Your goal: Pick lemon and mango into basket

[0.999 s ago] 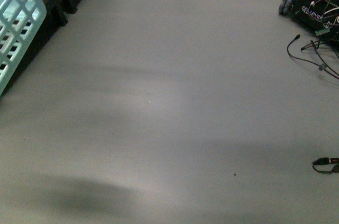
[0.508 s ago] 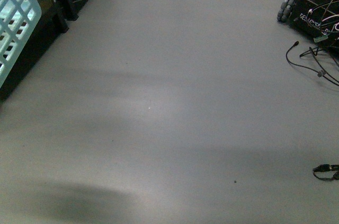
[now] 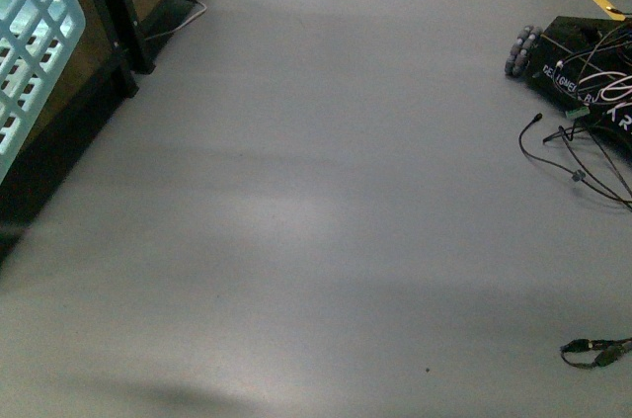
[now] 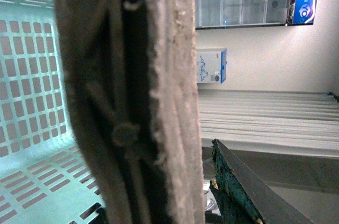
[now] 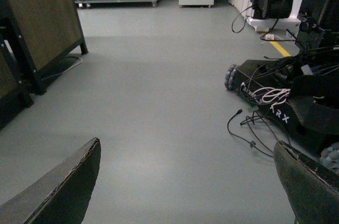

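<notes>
Bare grey floor (image 3: 316, 220) fills the front view. The teal basket (image 3: 30, 52) sits at the upper left edge, and a black wheeled base (image 3: 583, 72) is at the upper right. In the left wrist view the brown ribbed handle (image 4: 132, 102) fills the centre. Only one finger of the left hand (image 4: 238, 181) shows, so I cannot tell its state. The right hand (image 5: 185, 192) is spread wide apart over the floor.

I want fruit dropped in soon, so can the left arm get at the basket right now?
Probably yes: its wrist view shows the basket right behind its brown handle, which is very close, with nothing between.
</notes>
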Controlling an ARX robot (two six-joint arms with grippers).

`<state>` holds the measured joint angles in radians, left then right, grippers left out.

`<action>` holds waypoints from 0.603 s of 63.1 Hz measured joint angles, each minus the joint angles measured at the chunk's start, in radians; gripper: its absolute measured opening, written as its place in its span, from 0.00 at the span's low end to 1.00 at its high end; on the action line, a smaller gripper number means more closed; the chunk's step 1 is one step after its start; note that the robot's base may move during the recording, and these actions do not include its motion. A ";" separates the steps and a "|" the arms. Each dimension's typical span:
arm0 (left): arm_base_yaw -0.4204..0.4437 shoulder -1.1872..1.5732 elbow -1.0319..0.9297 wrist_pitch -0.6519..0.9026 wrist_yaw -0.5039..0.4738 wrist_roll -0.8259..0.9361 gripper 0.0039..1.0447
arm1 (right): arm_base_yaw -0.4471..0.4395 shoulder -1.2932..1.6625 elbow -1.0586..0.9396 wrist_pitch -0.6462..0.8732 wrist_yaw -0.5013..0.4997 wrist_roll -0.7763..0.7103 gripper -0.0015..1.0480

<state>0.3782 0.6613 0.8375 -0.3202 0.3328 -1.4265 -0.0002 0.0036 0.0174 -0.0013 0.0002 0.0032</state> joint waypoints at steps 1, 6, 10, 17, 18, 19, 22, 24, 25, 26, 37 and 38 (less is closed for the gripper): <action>0.000 0.000 0.000 0.000 0.000 0.000 0.26 | 0.000 0.000 0.000 0.000 0.000 -0.001 0.92; 0.000 0.000 0.000 0.000 0.000 0.000 0.26 | 0.000 0.000 0.000 0.000 0.000 0.000 0.92; 0.000 0.000 0.000 0.000 0.000 0.000 0.26 | 0.000 0.000 0.000 0.000 0.000 0.000 0.92; 0.000 0.000 0.001 0.000 0.000 0.000 0.25 | 0.000 0.000 0.000 0.000 0.000 0.000 0.92; 0.000 0.000 0.001 0.000 -0.001 0.000 0.25 | 0.000 0.000 0.000 0.000 0.000 0.000 0.92; 0.000 0.000 0.001 0.000 0.000 0.000 0.25 | 0.000 0.000 0.000 0.000 0.000 -0.001 0.92; 0.000 0.000 0.001 0.000 -0.001 0.000 0.25 | 0.000 0.000 0.000 0.000 0.000 0.000 0.92; 0.000 0.000 0.001 0.000 -0.001 0.000 0.25 | 0.000 0.000 0.000 0.000 0.000 0.000 0.92; 0.000 0.000 0.001 0.000 0.000 0.000 0.25 | 0.000 0.000 0.000 0.000 0.000 0.000 0.92; 0.000 0.000 0.001 0.000 0.000 0.000 0.25 | 0.000 0.000 0.000 0.000 0.000 0.000 0.92; 0.000 0.000 0.002 0.000 -0.001 -0.001 0.25 | 0.000 0.000 0.000 0.000 0.000 -0.001 0.92; 0.000 0.000 0.002 0.000 0.000 -0.001 0.25 | 0.000 0.000 0.000 0.000 0.000 -0.001 0.92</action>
<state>0.3782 0.6613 0.8394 -0.3202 0.3332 -1.4273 -0.0002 0.0036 0.0174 -0.0013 -0.0002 0.0025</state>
